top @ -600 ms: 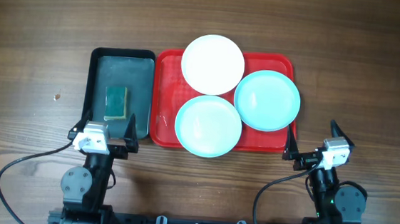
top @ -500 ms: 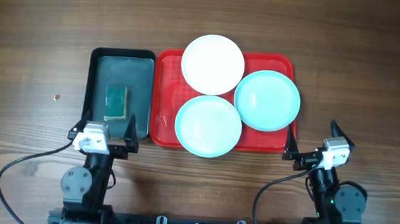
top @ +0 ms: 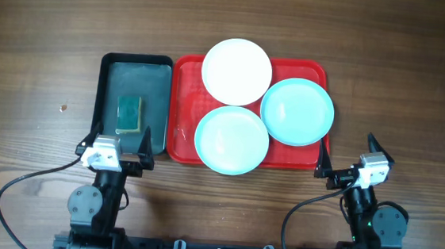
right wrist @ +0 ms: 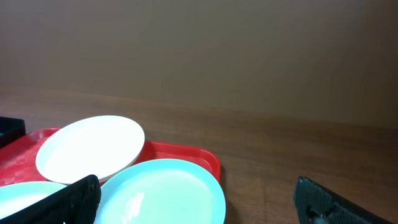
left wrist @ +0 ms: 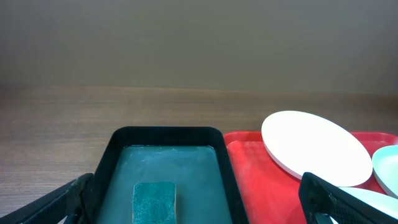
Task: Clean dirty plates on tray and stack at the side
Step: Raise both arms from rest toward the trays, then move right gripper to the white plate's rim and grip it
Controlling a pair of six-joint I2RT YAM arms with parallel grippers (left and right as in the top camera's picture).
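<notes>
1. Arm status: both arms sit at the near edge of the brown wood-grain worktop [top: 38, 46]. The left fingers [top: 117, 138] are spread wide and hold nothing; the right fingers [top: 346, 152] are the same. I judge that no step has begun.

2. Task items: the large red rectangular plastic tray [top: 186, 86] lies ahead, between the arms, and carries all three plates.
   - The round glossy white plate [top: 237, 71] overhangs the far rim.
   - One pale turquoise plate [top: 232, 139] overhangs the near rim.
   - The other turquoise plate [top: 297, 111] overhangs the right rim.
   - I put the overhang down to crowding.

3. Cleaning station: the smaller black tray [top: 136, 56], just left of the red one, holds the green sponge [top: 131, 113]. The sponge lies directly ahead of the left fingers, presumably for wiping.

4. Room: in the wrist views I see only a plain dull wall behind the worktop.
</notes>
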